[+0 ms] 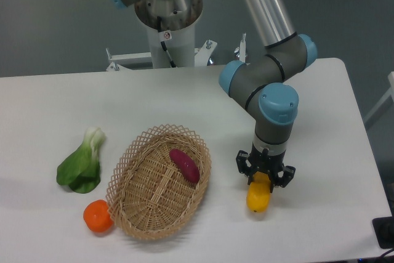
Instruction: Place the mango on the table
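Observation:
The yellow-orange mango (pixel 258 198) is at the white table (pixel 320 152) to the right of the wicker basket, its lower end at or just above the surface. My gripper (pixel 265 178) points straight down over it, with its black fingers on both sides of the mango's upper end. The fingers seem closed on the fruit. The mango's top is hidden between them.
An oval wicker basket (pixel 138 210) lies left of the mango with a purple sweet potato (pixel 184 164) inside. A round orange fruit (pixel 98 217) sits at the basket's lower left. A green bok choy (pixel 81 163) lies further left. The arm's base (pixel 167 23) stands behind the table.

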You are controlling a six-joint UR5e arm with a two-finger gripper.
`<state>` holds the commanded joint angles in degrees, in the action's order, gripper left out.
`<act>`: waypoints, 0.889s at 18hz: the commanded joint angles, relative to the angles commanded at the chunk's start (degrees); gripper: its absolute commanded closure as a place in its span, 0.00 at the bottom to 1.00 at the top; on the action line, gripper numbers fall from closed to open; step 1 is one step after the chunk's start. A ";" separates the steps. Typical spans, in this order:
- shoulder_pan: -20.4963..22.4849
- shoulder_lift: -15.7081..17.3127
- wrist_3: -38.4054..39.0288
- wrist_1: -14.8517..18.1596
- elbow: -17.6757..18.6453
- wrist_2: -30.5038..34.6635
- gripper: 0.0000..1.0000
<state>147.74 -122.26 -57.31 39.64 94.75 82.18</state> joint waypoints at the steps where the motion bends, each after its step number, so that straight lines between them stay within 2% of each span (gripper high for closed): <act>1: 0.00 0.00 0.00 0.00 -0.09 0.09 0.02; 5: 0.09 1.40 0.00 0.00 0.26 0.09 0.00; 10: 0.70 3.07 0.00 0.52 -2.10 0.18 0.00; 14: 2.46 5.45 -0.26 3.59 -2.81 0.17 0.00; 16: 2.72 5.62 -0.52 5.26 -3.95 0.18 0.00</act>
<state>150.47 -116.63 -57.83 44.90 90.80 82.35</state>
